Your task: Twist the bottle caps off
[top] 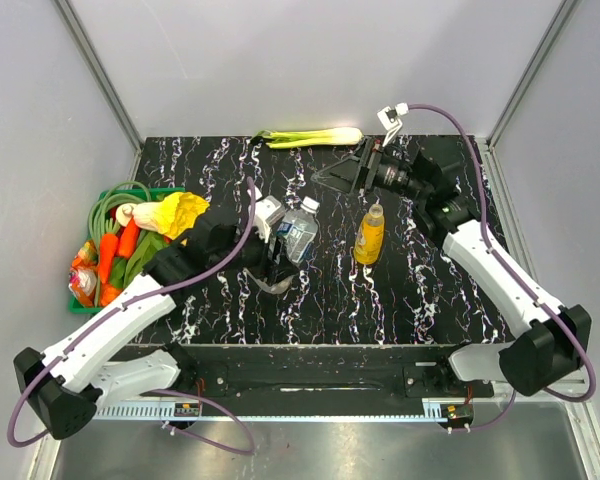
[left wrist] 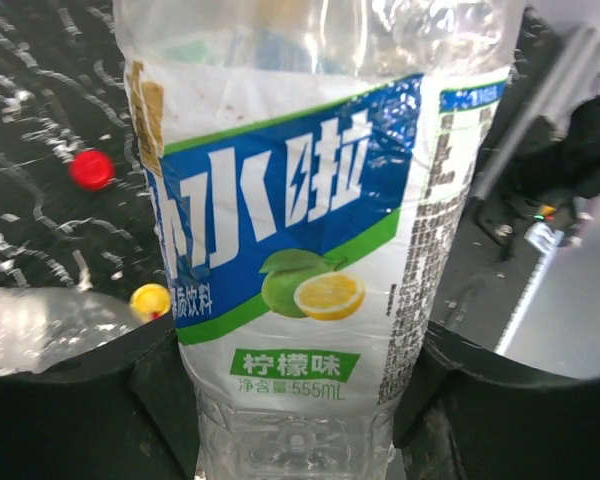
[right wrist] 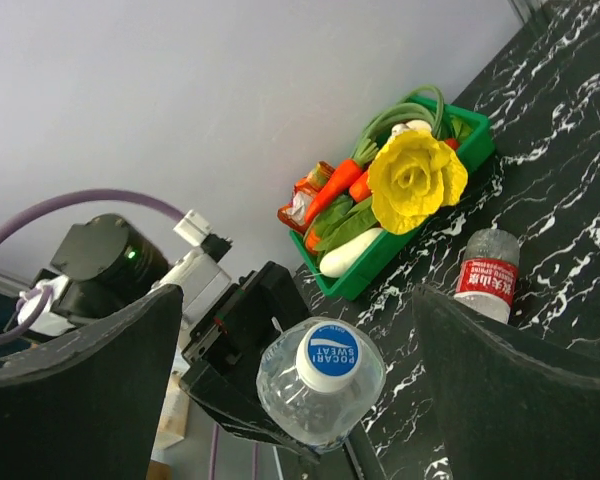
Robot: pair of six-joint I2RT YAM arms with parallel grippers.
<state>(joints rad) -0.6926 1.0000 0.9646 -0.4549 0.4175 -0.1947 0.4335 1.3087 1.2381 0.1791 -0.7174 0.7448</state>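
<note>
Bottle point(top: 298, 232) of clear plastic w/ blue-green label sits clamped in left gripper point(top: 281, 262), white-blue round cap point(right wrist: 332, 352) still on it. Right gripper point(top: 327, 178) hovers just beyond bottle, spread wide apart, holding nothing. Small red cap point(left wrist: 90, 168) and yellow cap point(left wrist: 150, 300) lie near bottle, prob. loose on black marbled table point(top: 430, 290).

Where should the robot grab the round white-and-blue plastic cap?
Probably pinch the round white-and-blue plastic cap by its side wall, coming top-on with the right gripper: it faces those open fingers, while the left gripper holds the clear blue-green-labelled bottle.
</note>
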